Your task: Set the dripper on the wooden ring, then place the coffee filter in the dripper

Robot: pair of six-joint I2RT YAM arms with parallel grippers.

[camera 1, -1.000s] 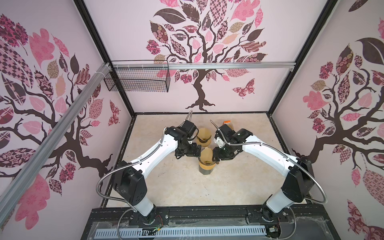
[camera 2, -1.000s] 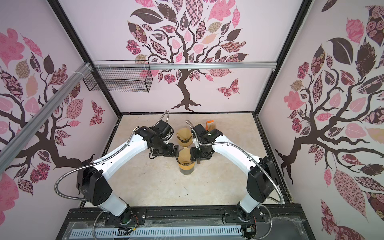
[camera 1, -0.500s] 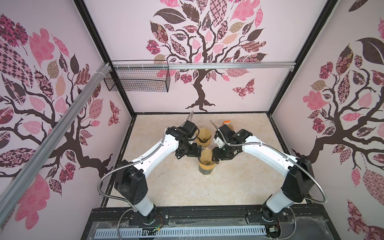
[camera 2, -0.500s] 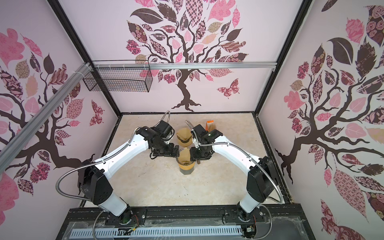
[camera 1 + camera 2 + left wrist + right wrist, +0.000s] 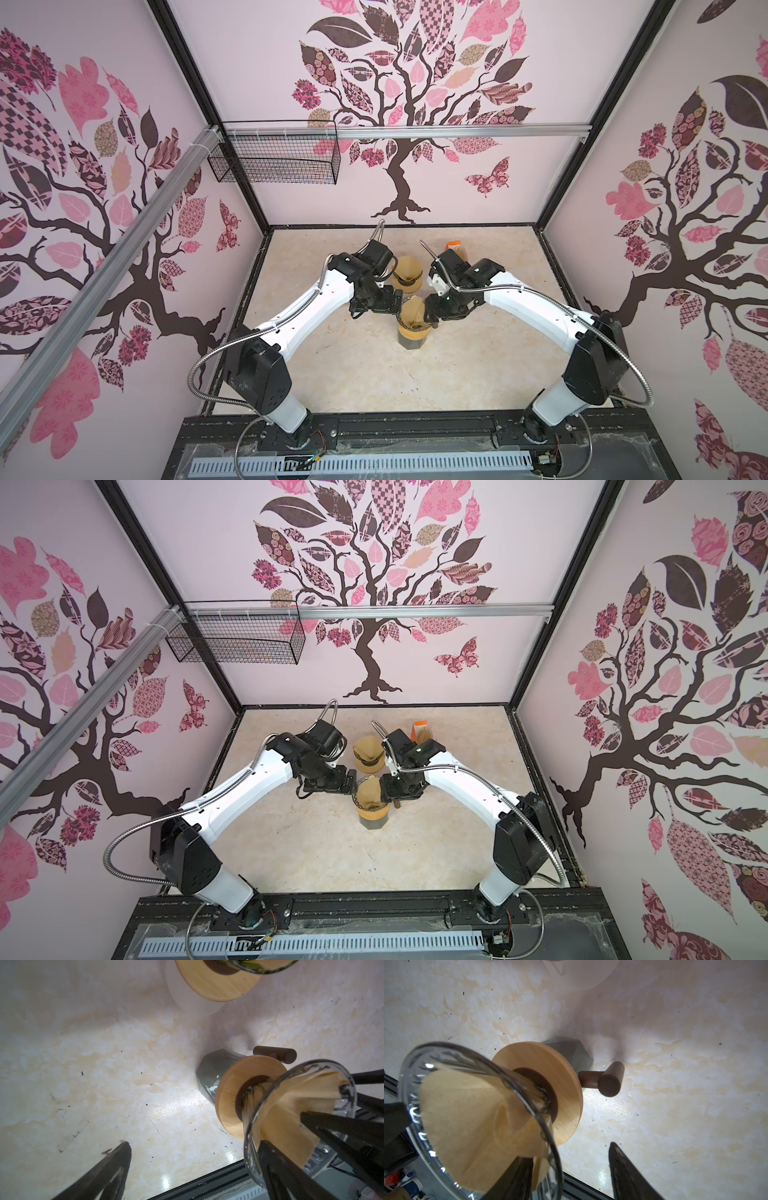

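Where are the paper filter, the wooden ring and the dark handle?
filter [image 5: 467,1118], right wrist view, middle of the brown paper cone.
wooden ring [image 5: 550,1059], right wrist view, its flat face.
handle [image 5: 609,1082], right wrist view, its round end.

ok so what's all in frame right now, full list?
dripper: 2, clear glass with wooden collar; near dripper mid-table on the cup, rear dripper behind it
coffee filter: 2, tan; near filter in near dripper, rear filter in rear dripper
cup: 1, grey, under near dripper
handle: 1, dark brown, by the cup
pack: 1, orange-topped, back right
wire basket: 1, black, hung back left
table: 1, beige marble
left gripper: 1, black, open at near dripper
right gripper: 1, black, open, one finger inside near dripper
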